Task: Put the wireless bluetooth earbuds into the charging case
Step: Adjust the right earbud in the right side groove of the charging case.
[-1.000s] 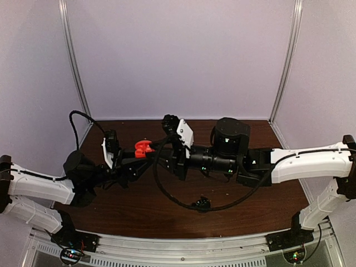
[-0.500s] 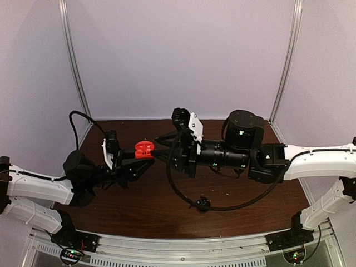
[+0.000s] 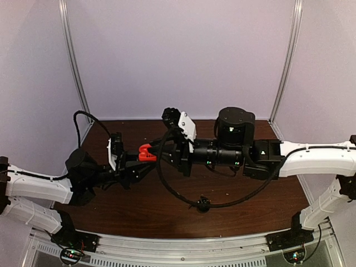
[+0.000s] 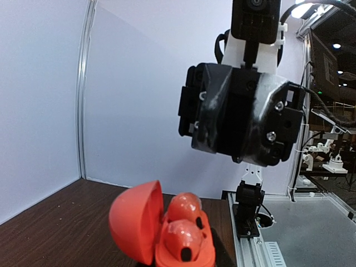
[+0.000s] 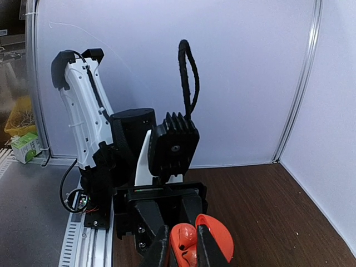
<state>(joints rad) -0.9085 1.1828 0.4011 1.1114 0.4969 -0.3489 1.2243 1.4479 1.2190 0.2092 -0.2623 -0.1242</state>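
Pale lavender walls [image 3: 178, 55] enclose a dark wooden table [image 3: 122, 211], above which both arms are brought together. A red-orange charging case [image 3: 147, 152] is held off the table at the tip of the left gripper [image 3: 142, 158], whose fingers are closed on the case from below and behind. In the left wrist view the case is seen open, with its rounded lid [image 4: 136, 225] swung to the left. The two red-orange wireless bluetooth earbuds [image 4: 183, 210] are seated inside it, one behind the other, with a small dark spot on each.

The right gripper [image 3: 160, 146] is positioned just beside the case, on the side away from the left arm. In the right wrist view its two fingers [image 5: 161, 247] are seen narrowly parted, and the case and an earbud show through the gap between them. Nothing is seen pinched by these fingers, and in the left wrist view the earbuds are touched by nothing.

A black cable [image 3: 167, 189] hangs in a loop from the right arm, nearer the table's front edge than the case. At the low point of that loop a small black object [image 3: 202, 202] lies on the table, well apart from the case. Its identity cannot be made out.
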